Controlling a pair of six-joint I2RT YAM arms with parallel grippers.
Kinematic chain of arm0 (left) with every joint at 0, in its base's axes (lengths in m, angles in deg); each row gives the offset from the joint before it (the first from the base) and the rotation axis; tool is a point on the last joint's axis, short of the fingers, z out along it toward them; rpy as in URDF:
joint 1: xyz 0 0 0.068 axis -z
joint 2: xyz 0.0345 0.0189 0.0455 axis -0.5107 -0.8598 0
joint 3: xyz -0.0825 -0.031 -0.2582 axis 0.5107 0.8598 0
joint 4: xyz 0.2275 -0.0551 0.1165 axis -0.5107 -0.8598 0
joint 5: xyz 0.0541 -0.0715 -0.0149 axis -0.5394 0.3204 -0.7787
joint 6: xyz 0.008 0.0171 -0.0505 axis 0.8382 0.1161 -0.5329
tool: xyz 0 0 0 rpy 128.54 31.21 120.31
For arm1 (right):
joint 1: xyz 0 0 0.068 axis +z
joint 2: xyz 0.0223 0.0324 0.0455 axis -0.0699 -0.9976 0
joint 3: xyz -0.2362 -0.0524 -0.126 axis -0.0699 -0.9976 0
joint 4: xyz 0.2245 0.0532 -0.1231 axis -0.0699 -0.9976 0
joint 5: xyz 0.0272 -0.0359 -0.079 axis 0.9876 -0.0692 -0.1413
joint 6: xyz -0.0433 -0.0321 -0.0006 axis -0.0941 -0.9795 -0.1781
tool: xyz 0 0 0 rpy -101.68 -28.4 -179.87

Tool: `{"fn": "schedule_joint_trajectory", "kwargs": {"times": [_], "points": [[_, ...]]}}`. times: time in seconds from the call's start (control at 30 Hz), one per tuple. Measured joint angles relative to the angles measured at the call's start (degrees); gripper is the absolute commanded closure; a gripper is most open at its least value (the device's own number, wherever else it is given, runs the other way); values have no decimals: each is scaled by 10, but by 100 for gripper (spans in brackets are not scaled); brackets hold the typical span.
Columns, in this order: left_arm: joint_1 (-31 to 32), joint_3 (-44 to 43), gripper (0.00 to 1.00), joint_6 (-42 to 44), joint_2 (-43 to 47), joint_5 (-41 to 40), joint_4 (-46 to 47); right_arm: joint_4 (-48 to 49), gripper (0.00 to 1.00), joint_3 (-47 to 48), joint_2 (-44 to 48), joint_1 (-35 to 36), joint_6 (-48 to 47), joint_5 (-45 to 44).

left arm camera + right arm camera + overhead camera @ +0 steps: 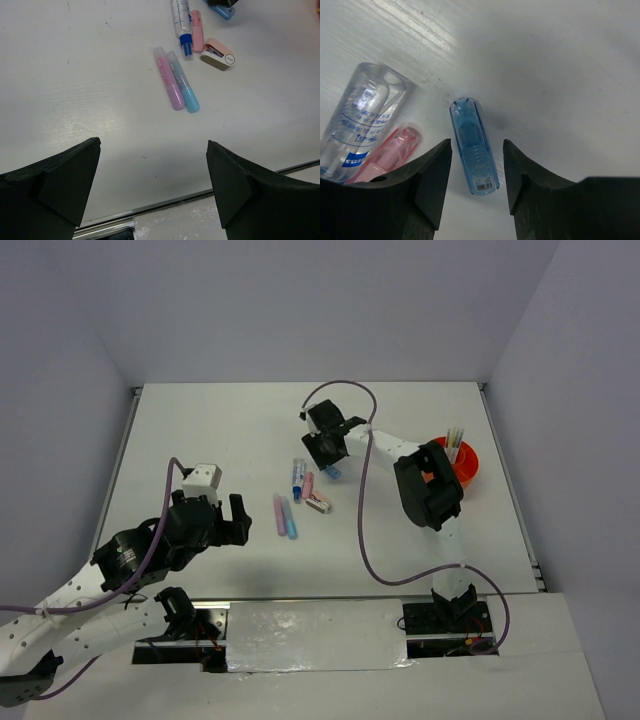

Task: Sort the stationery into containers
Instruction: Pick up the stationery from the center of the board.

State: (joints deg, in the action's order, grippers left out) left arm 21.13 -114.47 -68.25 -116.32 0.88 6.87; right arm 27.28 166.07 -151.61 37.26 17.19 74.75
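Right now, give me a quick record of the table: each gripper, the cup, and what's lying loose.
Left gripper: open, holding nothing
Right gripper: half open and closing, jaws either side of a small blue marker lying flat
Orange cup: at the right, pens standing inside
Loose pair: pink marker and light blue marker, side by side
Other loose items: clear tube, pale pink pen, eraser-like block

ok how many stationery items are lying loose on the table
6: pink marker and blue marker side by side, clear tube beside a pink pen, a small block, a translucent blue pen straddled by the right gripper. The right arm may hide more.
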Motion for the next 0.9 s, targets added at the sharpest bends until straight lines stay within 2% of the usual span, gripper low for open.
{"fn": "schedule_joint_trajectory", "kwargs": {"times": [0.13, 0.2, 0.27, 0.33, 0.43, 0.63, 0.77, 0.9], "points": [[0, 0, 1, 0, 4, 4, 3, -8, 56, 2, -20, -3, 2, 11], [0, 0, 1, 1, 8, 7, 5, -9, 64, 0, -21, -3, 2, 10], [0, 0, 1, 1, 11, 10, 5, -5, 78, -7, -18, -3, 7, 7], [0, 0, 1, 1, 15, 12, 7, 8, 87, -27, -7, -3, 12, 1], [0, 0, 1, 1, 16, 12, 8, 21, 94, -69, 20, -3, 31, -21], [0, 0, 1, 1, 19, 13, 8, 12, 95, -168, 112, -19, 88, -45], [0, 0, 1, 1, 25, 13, 8, 8, 91, -188, 214, -53, 137, -88], [0, 0, 1, 1, 34, 14, 8, 1, 93, -183, 311, -109, 176, -141]]}}
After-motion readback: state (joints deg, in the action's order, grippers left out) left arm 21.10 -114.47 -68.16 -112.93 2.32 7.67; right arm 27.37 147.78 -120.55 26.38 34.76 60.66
